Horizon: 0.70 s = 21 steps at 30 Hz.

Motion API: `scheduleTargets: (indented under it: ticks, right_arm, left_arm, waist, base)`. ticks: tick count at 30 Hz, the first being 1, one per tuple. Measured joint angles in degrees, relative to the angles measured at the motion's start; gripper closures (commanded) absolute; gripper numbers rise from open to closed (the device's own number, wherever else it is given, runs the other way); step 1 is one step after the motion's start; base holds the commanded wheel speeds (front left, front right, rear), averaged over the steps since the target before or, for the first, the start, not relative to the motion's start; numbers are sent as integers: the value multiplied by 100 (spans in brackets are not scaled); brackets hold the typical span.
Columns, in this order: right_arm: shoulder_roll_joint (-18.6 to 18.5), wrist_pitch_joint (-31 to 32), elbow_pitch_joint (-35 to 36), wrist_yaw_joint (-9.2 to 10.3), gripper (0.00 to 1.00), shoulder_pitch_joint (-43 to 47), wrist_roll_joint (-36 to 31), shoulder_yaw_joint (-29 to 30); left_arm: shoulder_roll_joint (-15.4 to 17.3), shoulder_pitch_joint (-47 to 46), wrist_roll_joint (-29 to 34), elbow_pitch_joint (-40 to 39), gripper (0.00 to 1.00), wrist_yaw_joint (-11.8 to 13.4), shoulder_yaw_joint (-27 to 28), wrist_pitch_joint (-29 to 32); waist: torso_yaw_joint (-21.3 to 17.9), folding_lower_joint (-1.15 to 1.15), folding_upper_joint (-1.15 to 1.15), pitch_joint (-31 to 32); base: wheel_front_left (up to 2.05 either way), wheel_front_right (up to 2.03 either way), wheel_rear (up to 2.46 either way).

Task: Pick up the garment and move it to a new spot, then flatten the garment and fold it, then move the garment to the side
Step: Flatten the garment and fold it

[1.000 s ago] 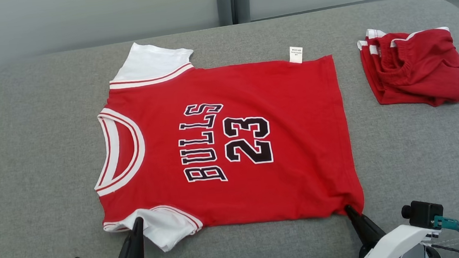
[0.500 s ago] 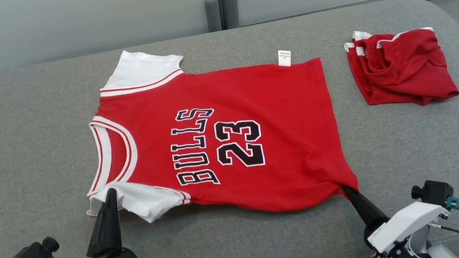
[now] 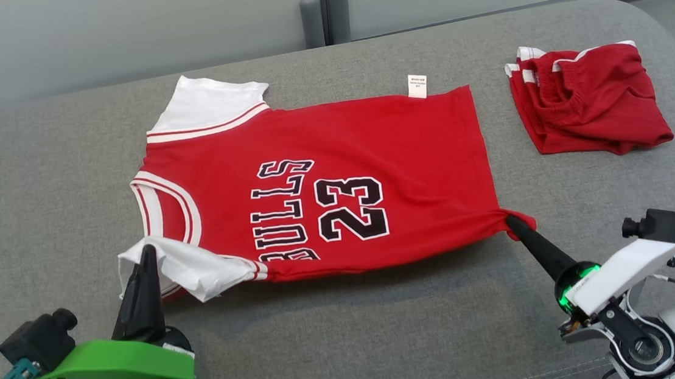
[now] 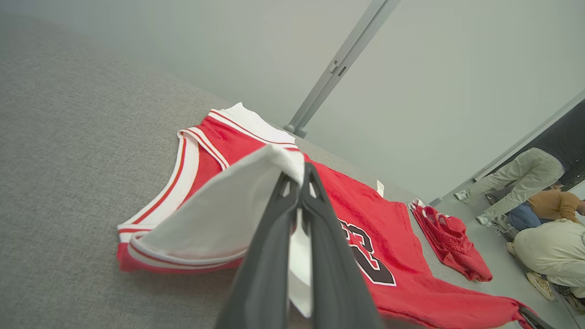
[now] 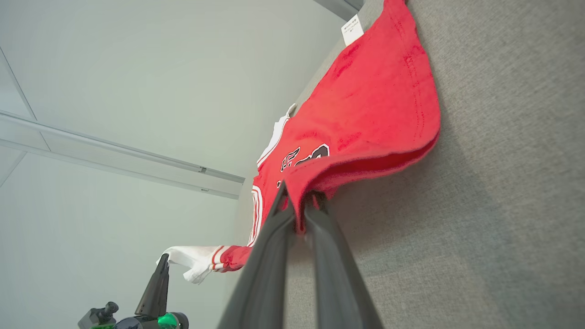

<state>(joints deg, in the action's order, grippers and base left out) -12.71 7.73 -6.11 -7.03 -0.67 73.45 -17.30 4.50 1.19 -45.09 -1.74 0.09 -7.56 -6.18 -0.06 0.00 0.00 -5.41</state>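
Surface: grey padded surface (image 3: 40,209); everything is laid on it.
Behind: a crouched person (image 4: 548,246) and another person's legs (image 4: 516,176) are seen past the surface's far end in the left wrist view.
Shirt: red shirt (image 3: 401,147) with black "BULLS 23" print, spread across the middle of the surface. Neck is turned to the robot's left, hem to its right. Far edge is laid flat; near edge is drawn up and bunched between the two grippers.
Shorts: folded red shorts (image 3: 599,105), at the far right, apart from the shirt's hem, touched by nothing.
Left gripper: left gripper (image 3: 147,252), fingers pressed together with no gap seen. The near sleeve (image 3: 198,275), white, is pinched at the tips, held off the surface and draped over the fingers (image 4: 269,256) in the left wrist view.
Right gripper: right gripper (image 3: 510,221), fingers (image 5: 269,256) closed to a thin slit. The near hem corner (image 3: 523,221) is clamped between the tips; cloth is gathered into creases there and held off the surface, shadow under it.
Far sleeve: far sleeve (image 3: 213,99), white, laid flat at the far left.
Label: small white label (image 3: 417,85), sticking out past the far edge near the hem.
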Motion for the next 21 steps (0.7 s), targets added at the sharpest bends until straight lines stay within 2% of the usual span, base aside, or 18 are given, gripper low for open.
scheduleTargets:
  ticks: [3, 4, 9, 12, 17, 21]
  right_arm:
    - [-40, 142, -71, 25, 100, -163, 45, 53]
    - [-48, 288, -208, 202, 100, -355, 130, 99]
    - [-230, 677, -722, 716, 100, -972, -1, 60]
    - [-298, 884, -962, 921, 100, -1347, -113, -9]
    - [-319, 1112, -1260, 1163, 100, -1856, -301, -163]
    - [-298, 1227, -1493, 1173, 100, -2184, -397, -265]
  left_arm:
    - [7, -183, 63, 136, 100, 18, -16, -2]
    - [4, -400, 102, 270, 100, 27, -22, -45]
    - [10, -837, 320, 735, 100, 100, -112, -41]
    - [10, -1080, 412, 1033, 100, 119, -230, -9]
    - [4, -1540, 586, 1423, 100, 144, -366, 10]
    - [13, -1896, 733, 1713, 100, 160, -356, -47]
  waist:
    - [-6, 0, 0, -48]
    - [-8, 0, 0, -105]
    - [-7, 0, 0, -272]
    - [-1, 0, 0, -386]
    - [29, 0, 0, -585]
    - [57, 0, 0, -736]
  base:
    - [0, 0, 0]
    - [0, 0, 0]
    - [0, 0, 0]
    - [0, 0, 0]
    - [0, 0, 0]
    - [0, 0, 0]
